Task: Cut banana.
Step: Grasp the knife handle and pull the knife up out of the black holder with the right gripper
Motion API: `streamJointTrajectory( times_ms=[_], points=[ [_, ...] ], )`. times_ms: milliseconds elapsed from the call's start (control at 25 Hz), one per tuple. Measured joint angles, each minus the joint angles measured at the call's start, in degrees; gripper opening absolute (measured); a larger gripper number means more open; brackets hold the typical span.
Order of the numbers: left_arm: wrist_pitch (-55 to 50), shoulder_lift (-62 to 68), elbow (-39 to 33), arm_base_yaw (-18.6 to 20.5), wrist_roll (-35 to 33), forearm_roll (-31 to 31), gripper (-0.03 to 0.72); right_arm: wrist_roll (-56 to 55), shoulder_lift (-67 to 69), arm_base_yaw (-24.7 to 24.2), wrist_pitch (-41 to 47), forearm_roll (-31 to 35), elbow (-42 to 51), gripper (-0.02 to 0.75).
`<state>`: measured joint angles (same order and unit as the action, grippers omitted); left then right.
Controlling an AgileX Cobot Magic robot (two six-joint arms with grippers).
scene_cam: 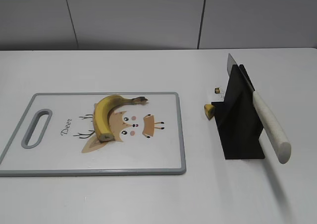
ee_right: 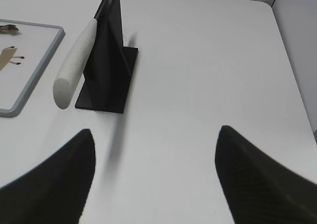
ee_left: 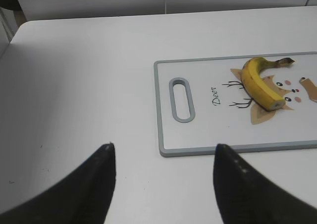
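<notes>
The curved yellow banana (scene_cam: 108, 114) lies on the white cutting board (scene_cam: 49, 154), brown stem tip to the right and flat cut end toward the front; it also shows in the left wrist view (ee_left: 257, 80). A knife with a white handle (scene_cam: 270, 127) rests in a black stand (scene_cam: 240, 125), also seen in the right wrist view (ee_right: 73, 65). My left gripper (ee_left: 163, 147) is open and empty above bare table, left of the board. My right gripper (ee_right: 156, 130) is open and empty, right of the stand. Neither gripper shows in the exterior view.
The board (ee_left: 208, 130) has a grey rim, a handle slot (ee_left: 181, 98) and a deer picture. A small yellow banana scrap (scene_cam: 208, 110) and a tiny brownish crumb (scene_cam: 217, 90) lie left of the stand. The table's edge and a wall are at the far right (ee_right: 292, 50).
</notes>
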<state>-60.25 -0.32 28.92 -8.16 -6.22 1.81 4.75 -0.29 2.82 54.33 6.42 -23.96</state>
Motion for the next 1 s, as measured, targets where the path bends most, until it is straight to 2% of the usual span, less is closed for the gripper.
streamJointTrajectory(
  times_ms=[1000],
  points=[
    [0.0, 0.0, 0.0, 0.0, 0.0, 0.0, 0.581, 0.0, 0.0, 0.0, 0.0, 0.0, 0.0, 0.571]
  ],
)
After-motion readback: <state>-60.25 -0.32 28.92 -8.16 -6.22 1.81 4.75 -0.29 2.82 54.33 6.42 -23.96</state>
